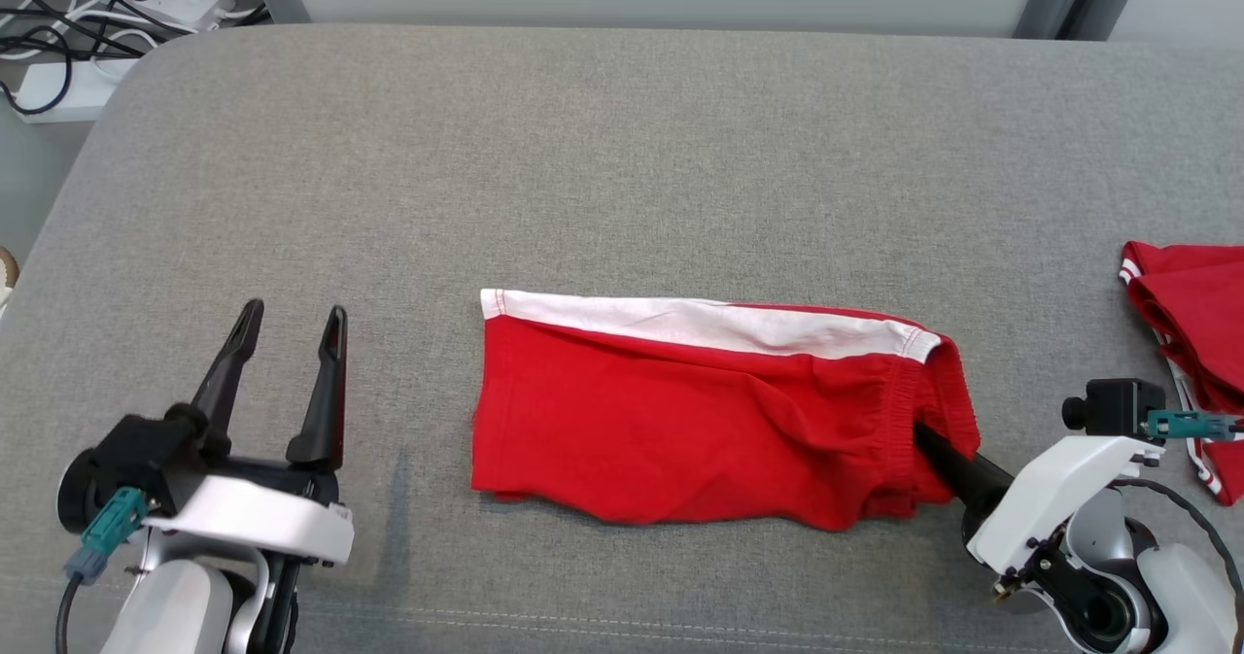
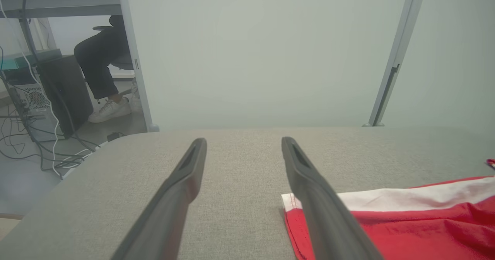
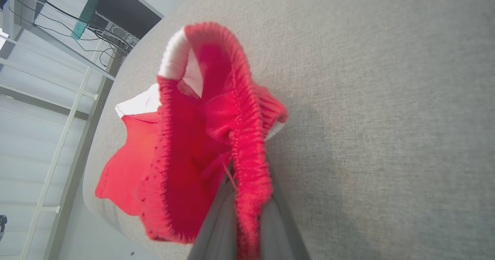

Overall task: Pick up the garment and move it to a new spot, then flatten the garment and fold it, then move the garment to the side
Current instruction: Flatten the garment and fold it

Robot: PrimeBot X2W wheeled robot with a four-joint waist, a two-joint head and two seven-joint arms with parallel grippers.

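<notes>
The garment (image 1: 700, 411) is a pair of red shorts with a white side stripe, folded and lying across the middle of the grey padded table (image 1: 622, 149). My right gripper (image 1: 923, 438) is shut on the garment's elastic waistband at its right end. In the right wrist view the red waistband (image 3: 247, 167) is pinched between the two fingers and the garment (image 3: 174, 155) bunches up beyond them. My left gripper (image 1: 292, 319) stands open left of the garment, apart from it. In the left wrist view its fingers (image 2: 185, 175) are spread, with the garment's corner (image 2: 386, 217) behind the right one.
A second red garment (image 1: 1191, 333) with white trim lies at the table's right edge. Cables and power strips (image 1: 87, 22) lie on the floor past the far left corner. A seated person's legs (image 2: 100, 67) show beyond the table in the left wrist view.
</notes>
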